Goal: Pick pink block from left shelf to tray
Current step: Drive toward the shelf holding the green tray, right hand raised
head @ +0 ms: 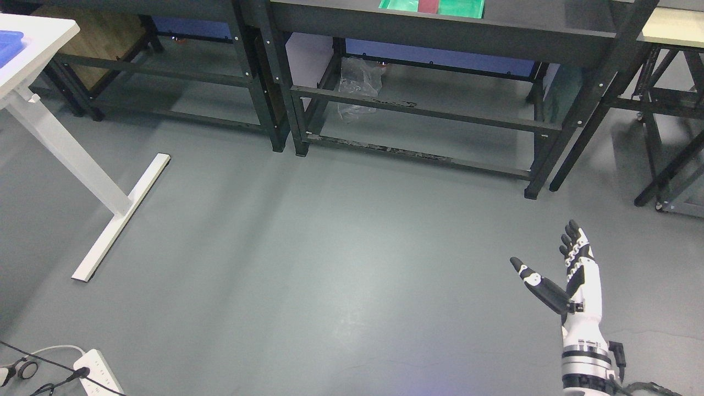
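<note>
My right hand [550, 258] rises from the lower right of the head view over bare grey floor, fingers straight and thumb spread, holding nothing. A green tray [401, 5] shows at the top edge on a dark workbench [440, 30], with a dark red block [428, 5] lying in it. No pink block and no left arm appear in this view.
A white table leg and foot [118, 217] stand at the left, with a blue bin [10, 44] on the tabletop. Dark metal benches line the back. A crumpled plastic bag [357, 88] lies under the middle bench. A power strip [99, 374] and cables sit at the lower left.
</note>
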Motion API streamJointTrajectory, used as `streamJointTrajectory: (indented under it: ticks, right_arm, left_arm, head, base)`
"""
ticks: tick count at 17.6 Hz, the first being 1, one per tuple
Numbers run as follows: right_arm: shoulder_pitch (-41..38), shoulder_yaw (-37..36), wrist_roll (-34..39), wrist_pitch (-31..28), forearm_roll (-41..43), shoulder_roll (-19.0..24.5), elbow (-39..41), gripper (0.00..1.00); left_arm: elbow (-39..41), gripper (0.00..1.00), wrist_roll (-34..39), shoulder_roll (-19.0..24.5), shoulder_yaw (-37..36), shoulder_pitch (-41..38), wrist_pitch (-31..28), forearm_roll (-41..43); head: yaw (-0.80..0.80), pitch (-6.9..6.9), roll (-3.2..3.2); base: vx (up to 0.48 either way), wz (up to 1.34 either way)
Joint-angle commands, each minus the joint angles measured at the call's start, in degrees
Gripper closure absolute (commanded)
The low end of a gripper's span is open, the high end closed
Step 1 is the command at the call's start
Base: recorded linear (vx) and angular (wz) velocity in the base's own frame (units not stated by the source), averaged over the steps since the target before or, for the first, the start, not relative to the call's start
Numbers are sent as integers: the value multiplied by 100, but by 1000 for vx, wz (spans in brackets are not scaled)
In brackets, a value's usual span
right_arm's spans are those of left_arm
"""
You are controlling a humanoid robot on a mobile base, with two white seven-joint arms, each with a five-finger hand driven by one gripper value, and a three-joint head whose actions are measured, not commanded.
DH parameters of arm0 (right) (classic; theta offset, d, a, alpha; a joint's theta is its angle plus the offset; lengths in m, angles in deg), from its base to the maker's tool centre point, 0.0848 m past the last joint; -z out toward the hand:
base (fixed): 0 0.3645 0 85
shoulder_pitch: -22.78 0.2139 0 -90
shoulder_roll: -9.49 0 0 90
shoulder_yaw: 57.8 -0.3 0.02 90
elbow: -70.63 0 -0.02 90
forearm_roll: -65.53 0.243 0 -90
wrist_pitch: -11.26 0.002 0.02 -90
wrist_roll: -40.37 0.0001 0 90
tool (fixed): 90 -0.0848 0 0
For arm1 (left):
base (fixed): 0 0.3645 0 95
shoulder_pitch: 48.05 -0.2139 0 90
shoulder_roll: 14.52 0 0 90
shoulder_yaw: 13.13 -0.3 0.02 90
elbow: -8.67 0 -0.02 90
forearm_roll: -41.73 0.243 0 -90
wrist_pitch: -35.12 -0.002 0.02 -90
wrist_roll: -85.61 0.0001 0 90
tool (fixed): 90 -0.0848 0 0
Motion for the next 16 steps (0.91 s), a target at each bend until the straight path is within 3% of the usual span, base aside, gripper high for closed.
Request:
streamJointTrajectory:
  ticks: [1, 16]
  right_arm:
    - [-22, -51, -2, 0, 6, -100, 89, 0]
    - [22, -156, -81, 0, -187, -100, 63, 0]
  left_arm:
    - [100, 0, 1, 100, 0, 0, -4, -44]
    - [100, 0, 1, 100, 0, 0, -4, -44]
  head:
    - [0, 0, 0]
    - [0, 0, 0]
  base:
    - [0, 0]
    - [2, 0]
